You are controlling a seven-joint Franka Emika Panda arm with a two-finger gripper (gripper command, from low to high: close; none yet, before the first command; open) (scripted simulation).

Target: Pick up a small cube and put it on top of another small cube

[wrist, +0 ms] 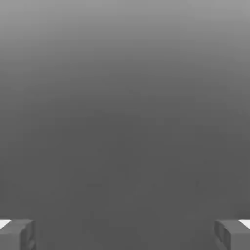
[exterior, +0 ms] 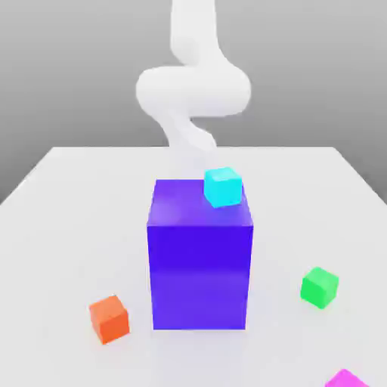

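Basically, pink cube (exterior: 347, 379) lies approx. 5 o'clock from the arm (exterior: 193, 91) in the exterior view, beyond the block (exterior: 199, 276); fingers (wrist: 125, 235) spread wide, 0 things btwn.

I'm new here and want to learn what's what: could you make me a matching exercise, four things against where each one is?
1. cyan cube
2. orange cube
3. magenta cube
4. green cube

A. cut off by the exterior view's bottom edge
B. on top of the big blue block
C. on the table, toward the exterior view's right, whole in view
D. on the table, toward the exterior view's left

Pairs: 1-B, 2-D, 3-A, 4-C
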